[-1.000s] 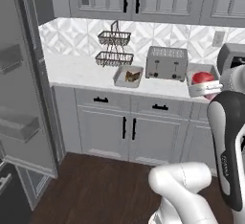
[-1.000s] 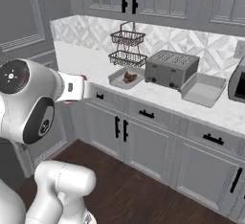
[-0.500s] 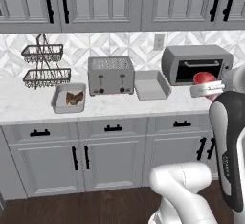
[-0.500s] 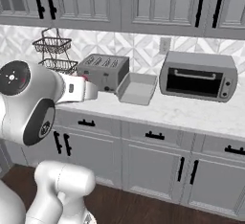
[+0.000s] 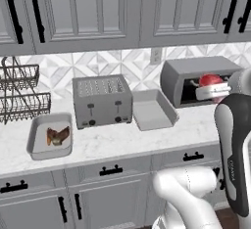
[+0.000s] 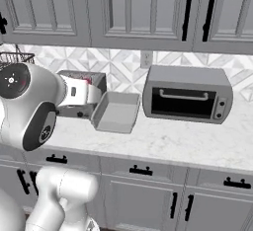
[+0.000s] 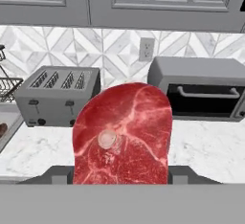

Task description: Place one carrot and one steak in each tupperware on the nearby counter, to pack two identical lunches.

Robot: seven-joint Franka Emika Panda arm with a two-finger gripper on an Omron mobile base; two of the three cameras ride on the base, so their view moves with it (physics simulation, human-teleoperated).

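Sliding left across the views since before, the counter sits below the gripper, which clamps the pink-red steak ahead of it.

White marble counter carries wire basket; two tupperware; toaster; toaster oven.

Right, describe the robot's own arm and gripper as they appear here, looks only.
The arm is built of glossy white rounded shells with dark grey-black bands at the joints. In the right base view, one round dark grey-black joint cap carries a small red dot and white marks. The gripper has a white boxy hand. No loose cables show.
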